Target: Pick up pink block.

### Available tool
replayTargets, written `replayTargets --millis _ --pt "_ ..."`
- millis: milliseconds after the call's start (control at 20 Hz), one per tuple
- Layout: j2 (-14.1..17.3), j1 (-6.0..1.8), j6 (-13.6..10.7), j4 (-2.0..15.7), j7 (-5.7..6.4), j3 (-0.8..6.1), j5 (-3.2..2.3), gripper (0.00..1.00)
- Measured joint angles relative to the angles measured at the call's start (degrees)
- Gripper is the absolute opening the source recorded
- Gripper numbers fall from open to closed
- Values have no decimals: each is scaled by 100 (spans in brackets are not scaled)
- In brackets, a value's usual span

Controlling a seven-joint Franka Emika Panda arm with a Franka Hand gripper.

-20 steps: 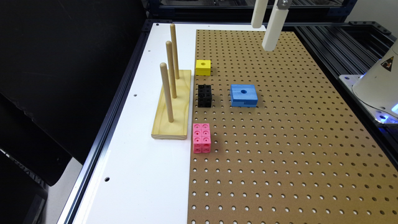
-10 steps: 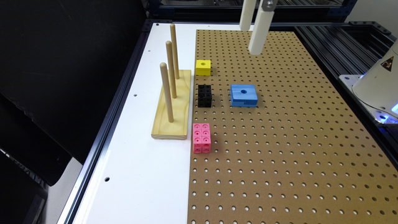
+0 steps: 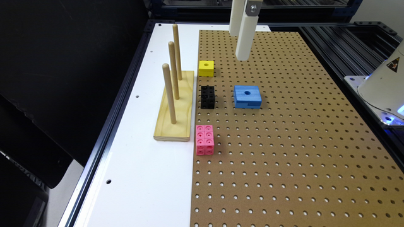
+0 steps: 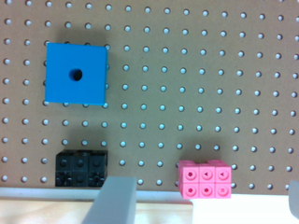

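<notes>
The pink block (image 3: 204, 139) lies flat on the brown pegboard (image 3: 284, 142), right at the board's edge where it meets the white strip of the worktop (image 3: 132, 164), and just beside the near end of the wooden peg stand (image 3: 175, 107). It sits long side along that edge, untouched, with open board on the exterior view's right — room on that side for a finger, less on the side facing the stand. In line behind it, along the same edge, sit the black cube (image 3: 207, 96) and then the yellow block (image 3: 206, 68); the blue block (image 3: 247, 96) lies beside the black one, further into the board. All four are well apart from one another, so the pink one can likely be taken without disturbing the rest.

The tool (image 3: 242, 37) hangs high above the board, on the near side of the yellow block and well above the pink block. It touches nothing and holds nothing. In the wrist view one grey finger (image 4: 112, 200) stands at one side of the frame and a sliver of the other (image 4: 294, 200) at the opposite edge, so the jaws stand wide, with the pink block (image 4: 204, 179) between their lines but far below. I judge the approach is only beginning — the tool has yet to descend to the block.
</notes>
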Motion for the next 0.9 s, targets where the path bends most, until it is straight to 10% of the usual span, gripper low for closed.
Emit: replayTargets --millis 250,900 --pt "103 13 0 127 244 203 -11 100" --pt "698 9 452 140 255 209 -63 100"
